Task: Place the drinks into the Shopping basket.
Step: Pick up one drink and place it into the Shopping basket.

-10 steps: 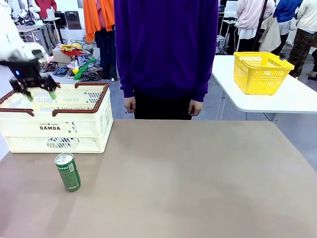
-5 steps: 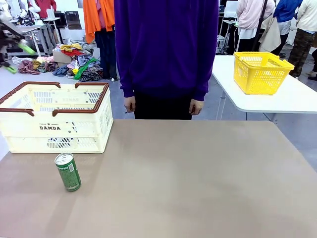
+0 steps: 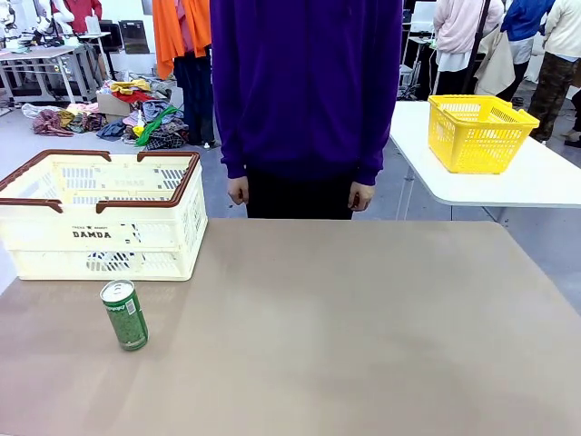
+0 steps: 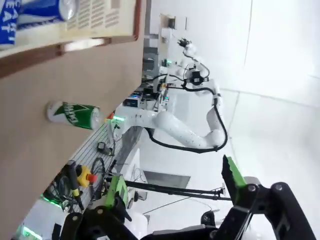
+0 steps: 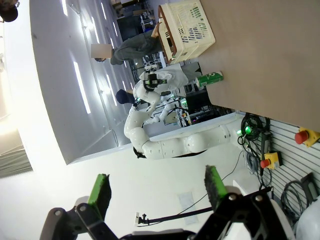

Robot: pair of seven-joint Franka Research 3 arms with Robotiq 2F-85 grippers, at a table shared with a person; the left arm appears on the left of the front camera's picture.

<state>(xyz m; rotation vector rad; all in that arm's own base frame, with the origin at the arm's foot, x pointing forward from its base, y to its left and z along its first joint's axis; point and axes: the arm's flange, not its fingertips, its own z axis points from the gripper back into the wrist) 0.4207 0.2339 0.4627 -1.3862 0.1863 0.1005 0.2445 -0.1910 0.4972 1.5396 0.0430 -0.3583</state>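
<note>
The left arm, which a second ago hung over the large cream-white slotted plastic Shopping basket [image 3: 100, 218] with its reddish-brown rim, has swung up and away, and the front view is now free of it. The left gripper [image 4: 172, 200] stands released, green pads wide apart with nothing between them; the right gripper [image 5: 157, 192] is likewise spread and empty, raised well above the table. The small blue metal can [image 4: 37, 15] with white lettering lies inside the basket, seen from the left wrist. The small green metal can [image 3: 124, 314] with a silver top stands upright on the brown table [image 3: 363, 327], just in front of the basket's near wall and apart from it. That can looks rigid, smooth and probably slippery, light enough to tip; I would grip it across mid-body, squarely.
</note>
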